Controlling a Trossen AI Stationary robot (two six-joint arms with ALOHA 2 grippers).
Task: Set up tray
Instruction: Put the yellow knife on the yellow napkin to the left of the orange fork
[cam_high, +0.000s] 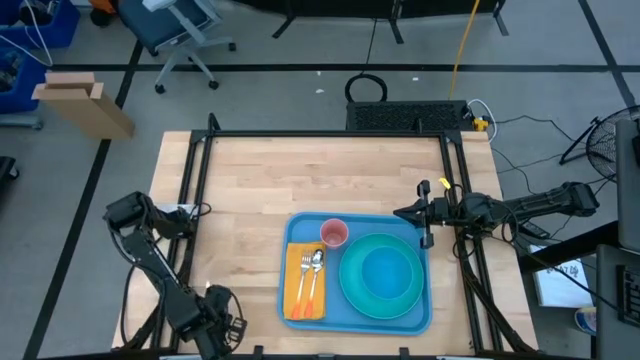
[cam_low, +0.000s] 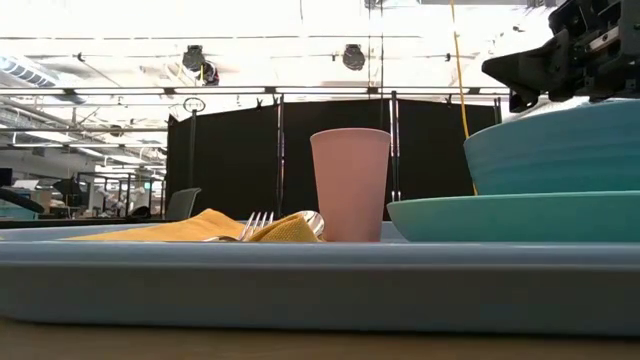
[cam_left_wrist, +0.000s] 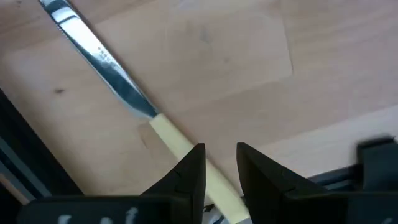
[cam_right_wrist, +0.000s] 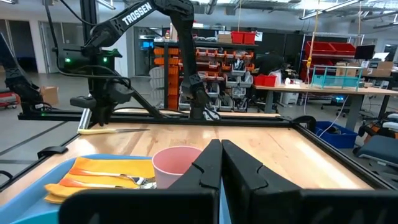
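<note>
High view, tray: the light-blue tray (cam_high: 358, 318) lies at the near middle of the wooden table (cam_high: 300, 180), its long side close to the near edge
High view, load: one round turquoise plate (cam_high: 381, 277) with one bowl (cam_high: 388, 274) on it fills the right half; one pink cup (cam_high: 334, 234) stands at the far rim; one orange napkin (cam_high: 305, 284) on the left half carries one fork (cam_high: 306, 279) and one spoon (cam_high: 316, 272)
High view, arms: the right gripper (cam_high: 424, 222) hangs just past the tray's far right corner; the left gripper (cam_high: 189, 211) sits at the table's left edge, well apart from the tray
High view, open room: the far half of the table is bare wood, fenced by black frame rails (cam_high: 330, 133)
Low view: the tray's rim fills the foreground; the cup stands between the napkin and the stacked plate and bowl, with the right gripper above the bowl at the upper right
Left wrist view: one knife (cam_left_wrist: 137, 104) with a cream handle lies on bare wood; the left fingers (cam_left_wrist: 189, 177) stand slightly apart astride the handle, and I cannot tell whether they touch it
Right wrist view: the right fingers (cam_right_wrist: 208, 167) are pressed together, empty, just in front of the cup; the knife lies far off by the left arm (cam_right_wrist: 106, 93)
</note>
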